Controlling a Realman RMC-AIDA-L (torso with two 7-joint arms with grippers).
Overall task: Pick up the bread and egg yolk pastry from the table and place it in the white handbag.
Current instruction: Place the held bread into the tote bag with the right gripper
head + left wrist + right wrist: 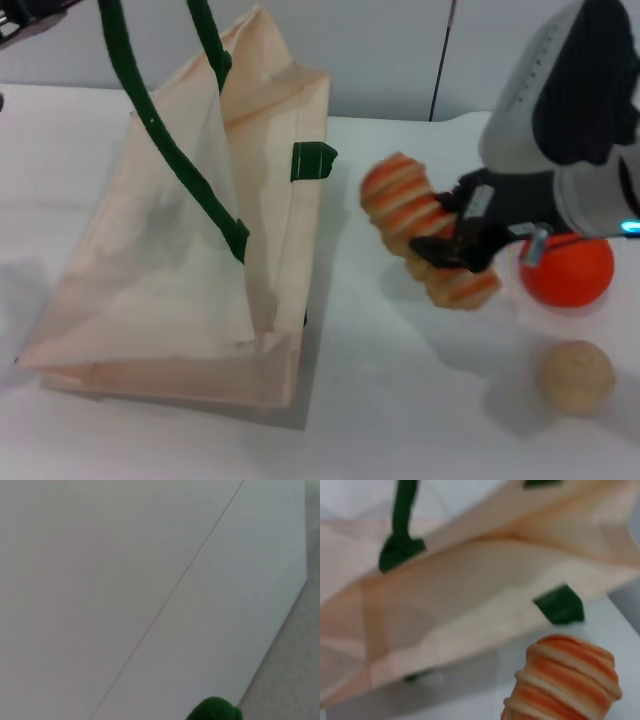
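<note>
The right gripper (455, 238), black-fingered, is clamped on the middle of the ridged, tan loaf of bread with orange stripes (425, 232), carried tilted above the white worktop (400, 420), just right of the cream cloth handbag (180, 290). Its dark green rope handles (150, 130) run up out of view. The left gripper is cut off at the far left corner; it is nearly closed. The matte, pale beige round egg yolk pastry (576, 375) sits near right, beside a glossy orange ball (568, 268) that is partly hidden behind the arm.

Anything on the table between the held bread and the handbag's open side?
No: in the head view, only bare table separates the bread, held by the right gripper, from the white handbag.
</note>
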